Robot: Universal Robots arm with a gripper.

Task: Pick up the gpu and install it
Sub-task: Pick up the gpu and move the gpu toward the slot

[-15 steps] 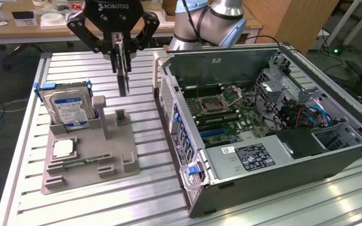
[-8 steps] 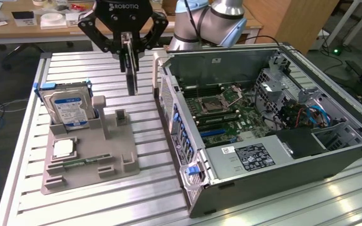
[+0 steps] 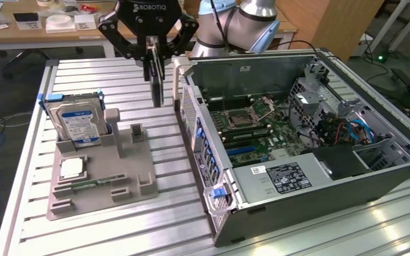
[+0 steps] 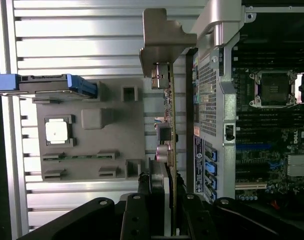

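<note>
The gpu [image 3: 159, 88] hangs edge-on above the table, a thin black card between the grey holder [image 3: 105, 181] and the open computer case [image 3: 206, 160]. My gripper [image 3: 156, 63] is shut on its top edge. In the wrist view the gpu [image 4: 171, 120] runs away from my gripper [image 4: 164, 195], its silvery end bracket [image 4: 162, 42] at the far end, right beside the case's rear panel [image 4: 212, 100]. The motherboard [image 3: 262, 128] lies exposed inside the case.
The grey holder also carries a blue-and-white labelled hard drive [image 3: 83, 122] standing upright, a processor chip [image 3: 71, 168] and a green memory stick [image 3: 94, 183]. The case fills the exterior view's right half. A desk with boxes stands behind.
</note>
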